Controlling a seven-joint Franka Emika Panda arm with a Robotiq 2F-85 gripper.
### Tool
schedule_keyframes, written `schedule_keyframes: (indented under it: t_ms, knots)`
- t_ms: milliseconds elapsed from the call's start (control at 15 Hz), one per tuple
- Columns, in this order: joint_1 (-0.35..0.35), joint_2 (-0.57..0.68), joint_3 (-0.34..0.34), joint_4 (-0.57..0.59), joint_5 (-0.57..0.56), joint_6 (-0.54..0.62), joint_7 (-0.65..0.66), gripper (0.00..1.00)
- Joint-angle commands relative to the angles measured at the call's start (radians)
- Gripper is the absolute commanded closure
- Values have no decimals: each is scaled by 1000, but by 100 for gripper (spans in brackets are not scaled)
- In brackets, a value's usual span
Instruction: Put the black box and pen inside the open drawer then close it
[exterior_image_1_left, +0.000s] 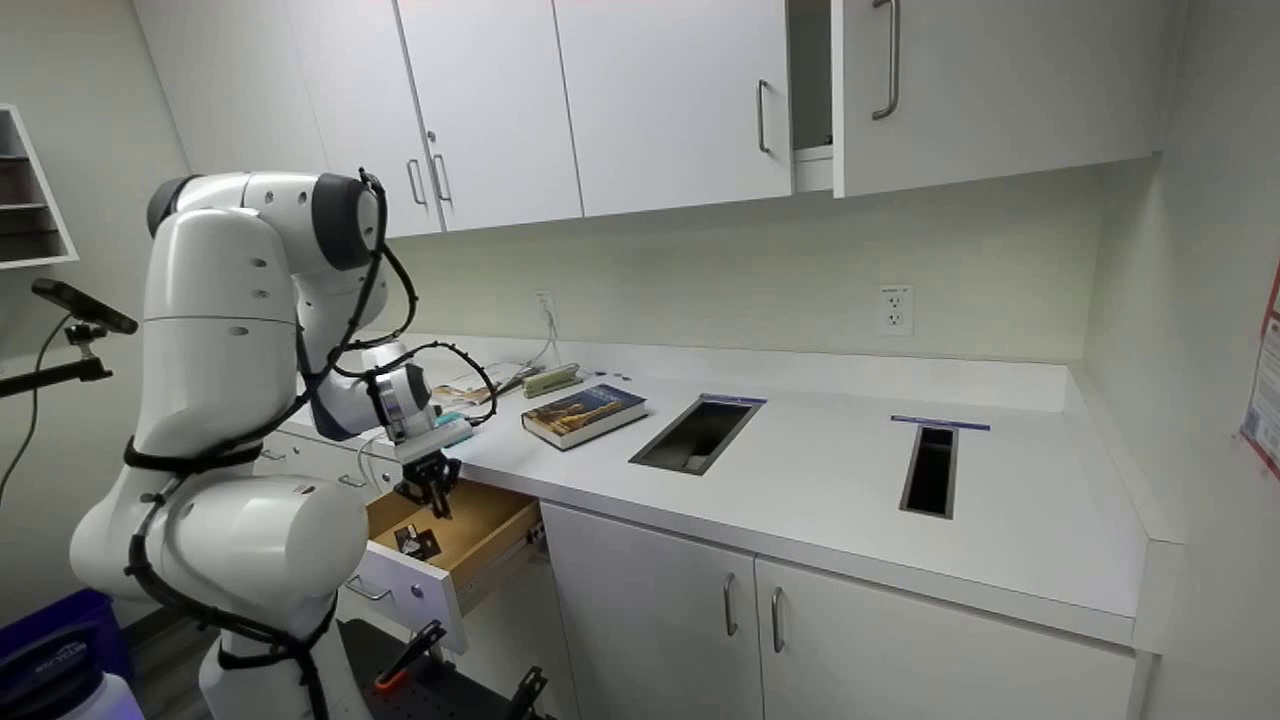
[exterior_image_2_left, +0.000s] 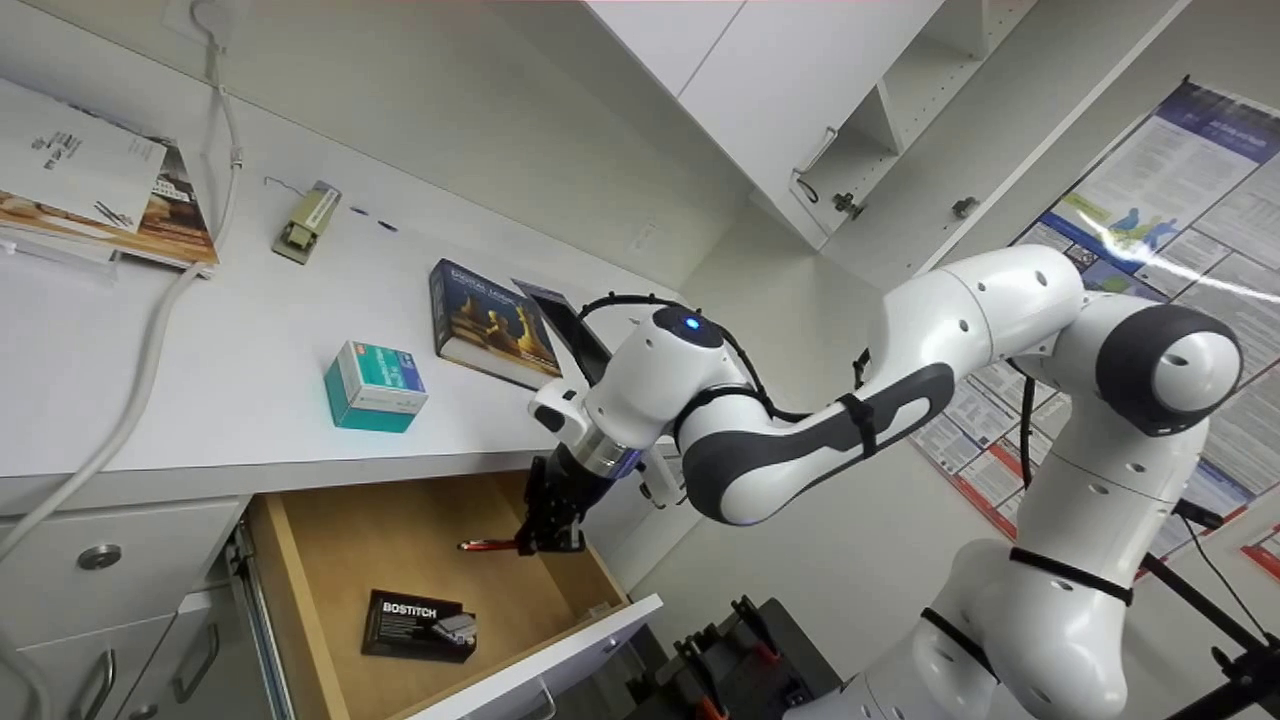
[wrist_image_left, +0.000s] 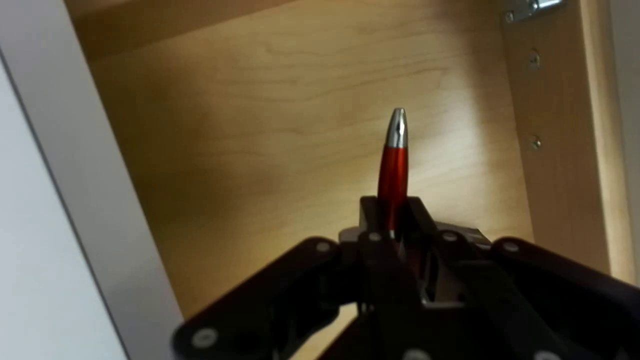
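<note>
Pen held by the end effector over the open drawer. The fingers are clamped on the pen's red barrel, so the two are in direct contact; the silver end projects beyond the fingertips, while the remainder is mostly hidden among the fingers. In an exterior view the pen appears as a short red length pointing left from the end effector. The gap between the pen and the drawer floor cannot be judged. The box, black with BOSTITCH in white letters, lies flat on the drawer's wooden floor, apart from the end effector; in that view it sits to the left of the fingertips and nearer, toward the drawer's white front. Farther back, on the white tabletop, are a teal and white carton and, to its right, a blue-covered book lying flat. The carton stands near the tabletop's near edge. In an exterior view two dark rectangular cut-outs open in the tabletop to the right of the book.
</note>
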Motion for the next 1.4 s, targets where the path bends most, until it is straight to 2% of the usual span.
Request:
schedule_keyframes:
  t_ms: [0, 467, 533, 600, 800, 1133, 1333]
  knots:
    - [28, 64, -64, 11, -97, 49, 166, 96]
    - [57, 181, -94, 93, -125, 45, 221, 96]
    - [64, 180, -97, 98, -127, 41, 228, 60]
    - [74, 169, -101, 98, -134, 38, 234, 59]
    - [95, 120, -108, 83, -167, 35, 233, 37]
    - [47, -1, -25, 35, -193, 25, 28, 1]
    - [-17, -70, 54, 16, -133, 40, -194, 0]
